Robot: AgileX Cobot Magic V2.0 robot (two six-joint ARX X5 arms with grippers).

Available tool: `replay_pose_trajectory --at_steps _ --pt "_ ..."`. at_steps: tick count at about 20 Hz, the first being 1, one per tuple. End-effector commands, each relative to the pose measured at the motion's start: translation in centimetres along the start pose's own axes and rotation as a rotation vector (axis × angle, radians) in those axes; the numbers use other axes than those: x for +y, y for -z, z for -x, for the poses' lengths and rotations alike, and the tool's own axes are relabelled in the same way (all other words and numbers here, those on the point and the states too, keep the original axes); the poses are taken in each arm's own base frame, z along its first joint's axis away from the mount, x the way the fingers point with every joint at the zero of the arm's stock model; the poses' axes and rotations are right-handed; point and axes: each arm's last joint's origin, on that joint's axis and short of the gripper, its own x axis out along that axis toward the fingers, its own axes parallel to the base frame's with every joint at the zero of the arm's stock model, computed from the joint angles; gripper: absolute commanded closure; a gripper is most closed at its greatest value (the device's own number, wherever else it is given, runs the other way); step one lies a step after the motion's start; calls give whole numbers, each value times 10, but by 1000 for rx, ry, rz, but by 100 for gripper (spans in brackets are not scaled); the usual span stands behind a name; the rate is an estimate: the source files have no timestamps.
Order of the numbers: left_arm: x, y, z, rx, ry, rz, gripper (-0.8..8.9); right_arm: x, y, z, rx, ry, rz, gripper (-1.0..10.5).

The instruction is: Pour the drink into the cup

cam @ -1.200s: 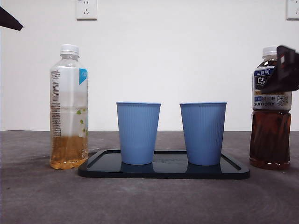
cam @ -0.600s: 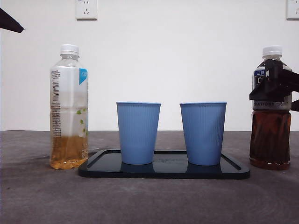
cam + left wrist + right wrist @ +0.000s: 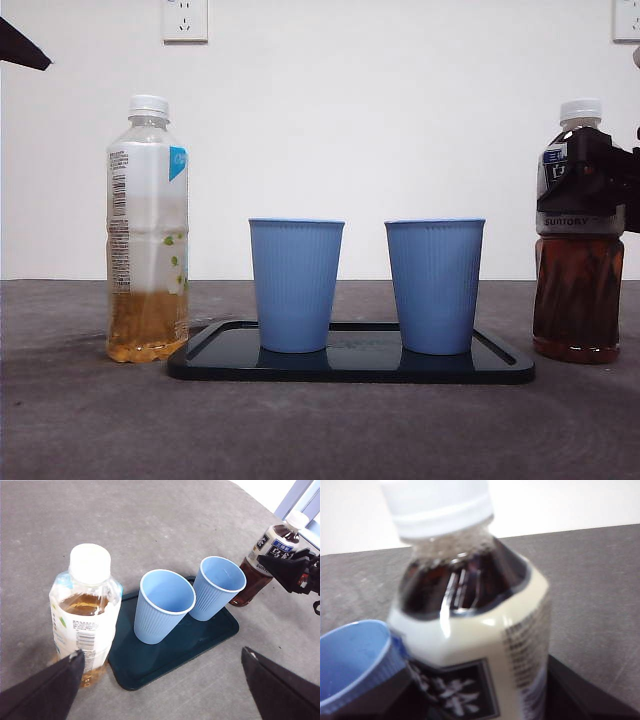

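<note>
A dark tea bottle [image 3: 578, 290] with a white cap stands at the right end of the table, and my right gripper [image 3: 590, 185] is shut on its label. The right wrist view is filled by this bottle [image 3: 470, 630], which sits between the jaws of the right gripper [image 3: 475, 695]. Two empty blue cups [image 3: 296, 285] [image 3: 435, 285] stand on a dark tray [image 3: 350, 368]. My left gripper [image 3: 162, 654] hangs open, high above the left side, holding nothing. Both the dark bottle [image 3: 265, 555] and the right gripper [image 3: 292, 572] also show in the left wrist view.
A clear bottle of light tea [image 3: 147, 230] with a white cap stands left of the tray. The left arm shows only as a black tip [image 3: 20, 45] at the top left corner. A white wall runs behind the table.
The right gripper moved level onto the bottle's label and closed around it. The dark bottle shifted very slightly left. Cups and light bottle stayed put.
</note>
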Motion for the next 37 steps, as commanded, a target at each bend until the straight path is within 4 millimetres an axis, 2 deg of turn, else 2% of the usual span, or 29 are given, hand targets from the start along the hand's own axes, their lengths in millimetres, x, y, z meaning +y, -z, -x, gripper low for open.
replay_pose_trajectory --at_steps 1,6,14,19,25,30,37 --pt "-2 -6 2 -21 8 -30 314 2 -5 -5 -3 -43 -16 745" --pt "-2 -5 2 -8 6 -36 314 5 -17 -9 55 -75 -22 744" --pt "-1 0 2 38 2 -57 314 24 -64 -9 333 18 87 744" --pt "-1 0 2 38 2 -65 314 46 -90 -4 506 12 179 744" --pt "-1 2 0 66 0 -54 314 87 -115 8 683 38 430 744" --pt "0 2 -3 80 -1 -49 314 109 -122 4 807 137 638 744" --pt "1 2 -3 81 -1 -49 314 122 -105 -24 979 230 860 744"
